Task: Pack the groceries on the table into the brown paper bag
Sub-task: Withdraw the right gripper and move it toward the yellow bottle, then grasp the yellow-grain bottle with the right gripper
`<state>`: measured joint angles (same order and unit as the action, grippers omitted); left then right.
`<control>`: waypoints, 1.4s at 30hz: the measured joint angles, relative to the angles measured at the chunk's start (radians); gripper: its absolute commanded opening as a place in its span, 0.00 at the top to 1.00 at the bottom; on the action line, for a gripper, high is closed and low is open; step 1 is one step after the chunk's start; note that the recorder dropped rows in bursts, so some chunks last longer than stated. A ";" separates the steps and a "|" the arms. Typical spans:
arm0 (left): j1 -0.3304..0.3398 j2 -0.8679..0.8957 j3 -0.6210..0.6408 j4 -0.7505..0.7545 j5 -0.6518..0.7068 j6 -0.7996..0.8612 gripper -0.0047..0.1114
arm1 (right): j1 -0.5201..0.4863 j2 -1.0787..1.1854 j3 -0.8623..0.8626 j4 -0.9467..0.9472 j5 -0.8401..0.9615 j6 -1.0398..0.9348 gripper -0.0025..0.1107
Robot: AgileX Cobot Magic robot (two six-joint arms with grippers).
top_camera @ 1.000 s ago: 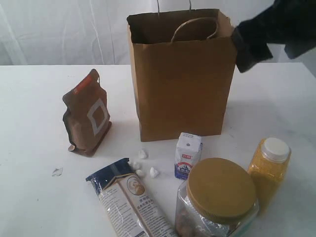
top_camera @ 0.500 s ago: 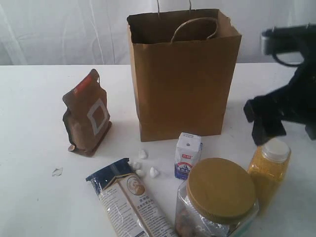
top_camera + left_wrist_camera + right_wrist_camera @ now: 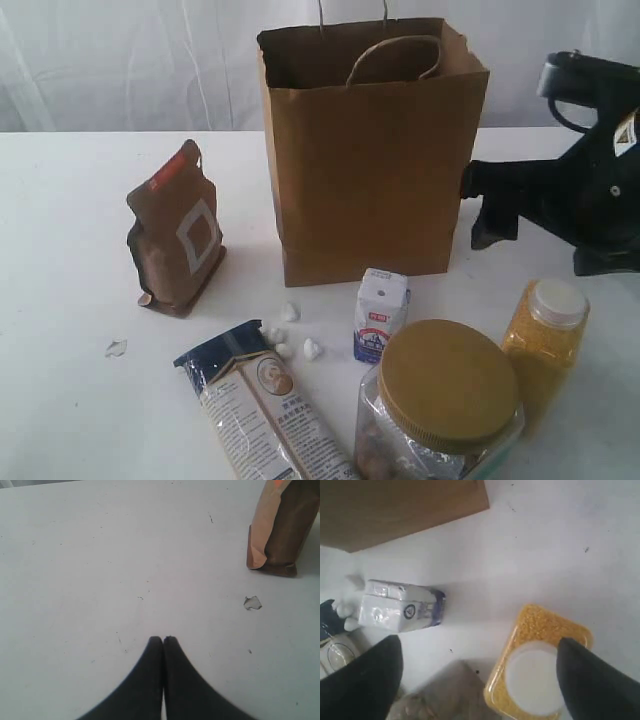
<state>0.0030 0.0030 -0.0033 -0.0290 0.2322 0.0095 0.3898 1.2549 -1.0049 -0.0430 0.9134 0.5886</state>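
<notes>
A tall brown paper bag (image 3: 370, 170) stands open at the back of a white table (image 3: 70, 400). One twisted handle droops inside, and any contents are hidden.

In front of it stand:
- a clear jar (image 3: 445, 385) with a tan lid, holding brownish pieces
- a yellow bottle (image 3: 545, 345) with a white cap, full of yellow grains
- a small white-blue carton (image 3: 381, 315)
- white lumps (image 3: 290, 335)
- a long noodle packet (image 3: 262, 400)
- a brown pouch (image 3: 177, 230)

The right gripper (image 3: 477, 642) is spread wide and empty over the bottle and carton. Half a second ago it hung just above the bottle's cap; now it sits higher, beside the bag's right wall. The groceries have not moved.

The left gripper (image 3: 163, 640) is pinched closed over bare table.

The pouch has a red strip and a white rectangle outline. The carton's logo and the packet's print are unreadable.
</notes>
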 measured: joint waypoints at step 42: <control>0.000 0.000 0.000 0.000 0.000 0.000 0.96 | 0.000 0.165 0.131 -0.222 -0.167 0.449 0.32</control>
<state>0.0030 0.0030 -0.0033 -0.0290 0.2322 0.0095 0.3898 1.4195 -0.8739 -0.2651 0.7468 1.0371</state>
